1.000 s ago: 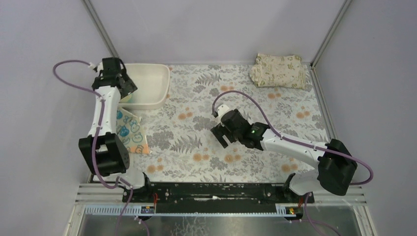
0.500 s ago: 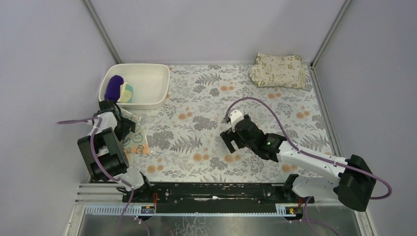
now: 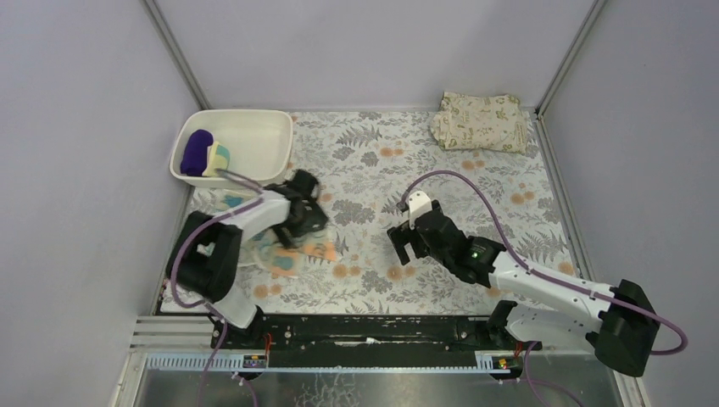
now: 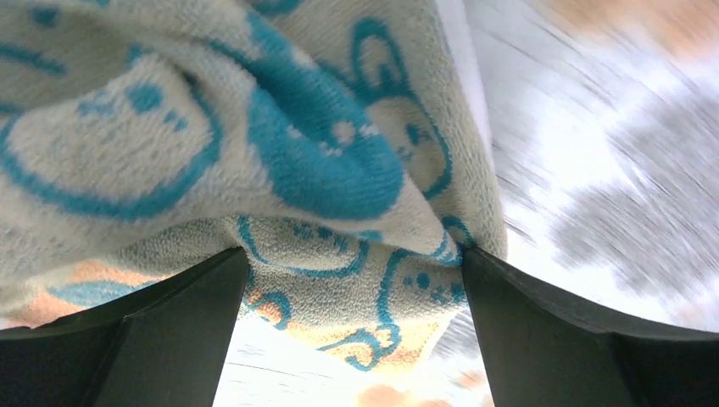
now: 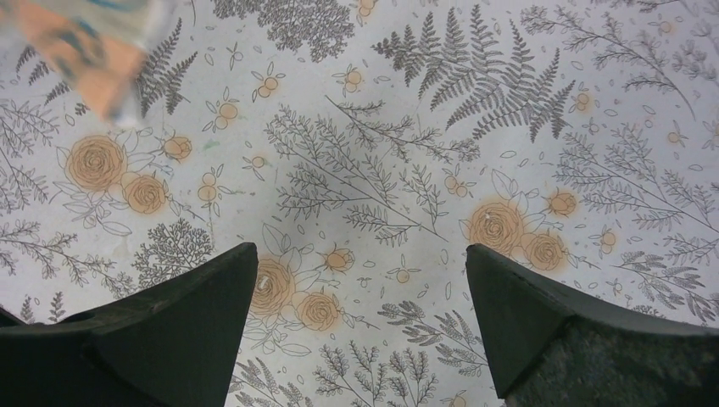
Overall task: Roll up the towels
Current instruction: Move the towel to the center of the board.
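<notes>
Overhead, floral tablecloth point(image 3: 475, 182) inside grey walls point(image 3: 373, 51), left fingers point(image 4: 127, 339) open around pale towel point(image 4: 254, 153), right fingers point(image 5: 153, 331) spread.

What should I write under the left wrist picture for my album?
Left gripper fingers around a pale towel with teal bunny faces.

a white tub point(image 3: 275, 144) and beige leaf-printed cloth point(image 3: 480, 121) (folded) sit on the floral tablecloth point(image 3: 373, 161).

The right claw point(image 5: 360, 326), jaws wide apart, hangs over the floral tablecloth point(image 5: 407, 127).
</notes>
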Tool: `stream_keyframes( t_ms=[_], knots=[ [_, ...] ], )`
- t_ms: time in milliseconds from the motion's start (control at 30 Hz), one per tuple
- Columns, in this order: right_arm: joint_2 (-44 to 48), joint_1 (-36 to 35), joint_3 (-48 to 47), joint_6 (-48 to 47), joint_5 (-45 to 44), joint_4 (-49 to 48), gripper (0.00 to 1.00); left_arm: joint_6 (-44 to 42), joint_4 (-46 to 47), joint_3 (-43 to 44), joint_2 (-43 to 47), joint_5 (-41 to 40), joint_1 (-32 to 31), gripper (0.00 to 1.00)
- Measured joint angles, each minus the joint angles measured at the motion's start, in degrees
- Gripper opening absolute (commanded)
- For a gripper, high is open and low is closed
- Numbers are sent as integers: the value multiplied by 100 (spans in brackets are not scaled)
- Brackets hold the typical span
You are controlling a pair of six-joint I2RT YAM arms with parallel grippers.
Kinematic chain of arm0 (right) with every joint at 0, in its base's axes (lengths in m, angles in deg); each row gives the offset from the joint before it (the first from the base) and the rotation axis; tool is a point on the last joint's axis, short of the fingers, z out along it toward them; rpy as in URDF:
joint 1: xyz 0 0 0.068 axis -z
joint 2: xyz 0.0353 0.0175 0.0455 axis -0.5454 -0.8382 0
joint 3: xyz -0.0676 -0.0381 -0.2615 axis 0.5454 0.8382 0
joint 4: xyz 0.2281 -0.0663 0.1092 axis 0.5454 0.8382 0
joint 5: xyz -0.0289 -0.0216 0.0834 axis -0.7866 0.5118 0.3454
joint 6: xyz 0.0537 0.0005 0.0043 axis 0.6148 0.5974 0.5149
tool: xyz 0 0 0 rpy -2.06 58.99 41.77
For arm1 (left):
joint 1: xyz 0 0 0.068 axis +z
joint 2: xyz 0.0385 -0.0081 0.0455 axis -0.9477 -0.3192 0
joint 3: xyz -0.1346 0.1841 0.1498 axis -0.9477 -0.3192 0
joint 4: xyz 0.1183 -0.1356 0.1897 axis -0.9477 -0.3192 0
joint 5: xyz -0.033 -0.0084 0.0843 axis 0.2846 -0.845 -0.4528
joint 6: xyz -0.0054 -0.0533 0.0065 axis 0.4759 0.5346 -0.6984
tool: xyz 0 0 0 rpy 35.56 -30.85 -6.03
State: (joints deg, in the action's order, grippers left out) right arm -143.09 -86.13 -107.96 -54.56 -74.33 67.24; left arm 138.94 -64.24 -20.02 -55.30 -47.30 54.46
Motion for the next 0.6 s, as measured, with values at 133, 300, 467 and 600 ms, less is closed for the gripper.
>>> stream_keyframes(
  t_ms=[133, 300, 467, 600],
  knots=[
    [153, 0, 11, 98, -177, 0, 99, 529, 0, 1386, -1067, 452, -1469, 97],
    [302, 2, 11, 223, -492, 63, 99, 531, 98, 4103, -2616, 898, -2546, 99],
    [634, 11, 13, 297, -669, 96, 99, 380, 157, 4621, -2492, 1001, -2750, 99],
    [649, 20, 28, 435, -699, 114, 99, 254, 262, 3676, -1565, 887, -2461, 96]
  ],
)
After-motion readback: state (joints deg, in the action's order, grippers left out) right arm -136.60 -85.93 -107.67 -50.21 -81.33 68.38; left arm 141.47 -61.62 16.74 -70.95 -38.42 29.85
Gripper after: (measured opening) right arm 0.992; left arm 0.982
